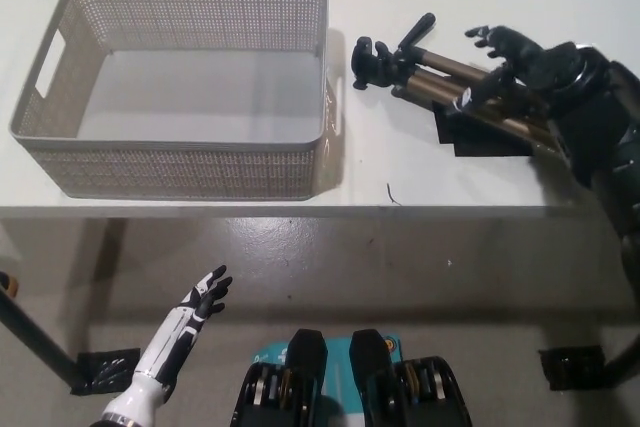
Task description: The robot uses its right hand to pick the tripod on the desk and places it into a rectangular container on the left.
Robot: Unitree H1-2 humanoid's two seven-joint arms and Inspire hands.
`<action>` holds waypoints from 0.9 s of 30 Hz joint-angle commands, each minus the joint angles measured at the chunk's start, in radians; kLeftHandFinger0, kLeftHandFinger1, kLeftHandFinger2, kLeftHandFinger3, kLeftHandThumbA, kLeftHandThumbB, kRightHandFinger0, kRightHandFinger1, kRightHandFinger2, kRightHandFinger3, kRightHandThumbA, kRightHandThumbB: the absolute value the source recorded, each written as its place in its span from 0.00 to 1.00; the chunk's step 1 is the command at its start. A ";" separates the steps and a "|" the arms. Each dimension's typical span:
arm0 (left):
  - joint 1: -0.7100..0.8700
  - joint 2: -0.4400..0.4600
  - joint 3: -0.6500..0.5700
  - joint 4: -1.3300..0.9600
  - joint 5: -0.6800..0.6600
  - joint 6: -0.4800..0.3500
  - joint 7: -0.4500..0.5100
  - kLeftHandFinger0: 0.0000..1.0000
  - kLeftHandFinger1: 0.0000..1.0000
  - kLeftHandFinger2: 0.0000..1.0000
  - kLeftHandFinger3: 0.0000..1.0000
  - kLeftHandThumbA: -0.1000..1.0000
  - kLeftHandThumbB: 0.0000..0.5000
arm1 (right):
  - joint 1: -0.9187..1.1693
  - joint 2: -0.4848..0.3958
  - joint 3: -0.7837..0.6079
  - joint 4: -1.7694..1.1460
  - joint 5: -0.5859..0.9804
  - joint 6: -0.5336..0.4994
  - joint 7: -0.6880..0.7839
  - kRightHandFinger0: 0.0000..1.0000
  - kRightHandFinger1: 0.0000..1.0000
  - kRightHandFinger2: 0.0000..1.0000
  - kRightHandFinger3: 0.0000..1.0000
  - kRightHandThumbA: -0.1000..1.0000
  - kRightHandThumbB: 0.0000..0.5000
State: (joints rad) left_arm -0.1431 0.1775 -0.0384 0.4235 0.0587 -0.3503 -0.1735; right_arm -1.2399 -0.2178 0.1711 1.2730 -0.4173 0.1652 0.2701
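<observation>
A folded tripod (430, 82) with a black head and brownish legs lies on the white desk, its head pointing toward the basket. My black right hand (510, 52) hovers over the tripod's legs with its fingers spread apart, holding nothing. The rectangular container, a light grey perforated basket (190, 172), stands on the desk to the left of the tripod and holds nothing. Below the desk edge at the lower left, my white left hand (200, 302) rests open.
A black tape patch (480, 137) lies on the desk under the tripod's legs. The desk's front edge (300, 209) runs across the middle of the view, with grey floor below it. Black tape marks sit on the floor at both lower corners.
</observation>
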 commanded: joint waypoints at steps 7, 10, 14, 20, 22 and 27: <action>0.001 0.015 0.002 -0.033 0.017 -0.011 0.013 1.00 1.00 1.00 1.00 1.00 1.00 | -0.022 0.011 0.213 0.090 -0.112 0.002 0.008 1.00 1.00 1.00 1.00 1.00 1.00; -0.001 0.016 0.002 -0.033 0.004 -0.022 0.004 1.00 1.00 1.00 1.00 1.00 1.00 | 0.022 0.046 0.333 0.127 -0.167 0.045 -0.024 1.00 1.00 1.00 1.00 0.95 1.00; -0.015 0.014 0.005 -0.025 -0.021 -0.030 -0.009 1.00 1.00 1.00 1.00 1.00 1.00 | 0.067 0.085 0.475 0.154 -0.248 0.092 -0.051 1.00 1.00 1.00 1.00 0.90 1.00; -0.018 0.017 0.008 -0.036 -0.027 -0.017 -0.011 1.00 1.00 1.00 1.00 1.00 1.00 | 0.139 0.100 0.638 0.171 -0.328 0.119 -0.125 1.00 1.00 1.00 1.00 0.76 1.00; -0.016 0.017 0.008 -0.039 -0.023 -0.014 -0.009 1.00 1.00 1.00 1.00 1.00 1.00 | 0.160 0.085 0.649 0.164 -0.318 0.098 -0.218 1.00 1.00 1.00 1.00 0.50 0.86; -0.028 0.021 0.008 -0.022 -0.022 -0.026 -0.008 1.00 1.00 1.00 1.00 1.00 1.00 | 0.180 0.047 0.663 0.151 -0.323 0.018 -0.435 0.14 0.29 0.49 0.81 0.00 0.44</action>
State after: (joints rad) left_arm -0.1426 0.1783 -0.0377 0.4201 0.0546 -0.3474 -0.1770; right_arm -1.1720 -0.1465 0.8122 1.3871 -0.6824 0.2151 0.0367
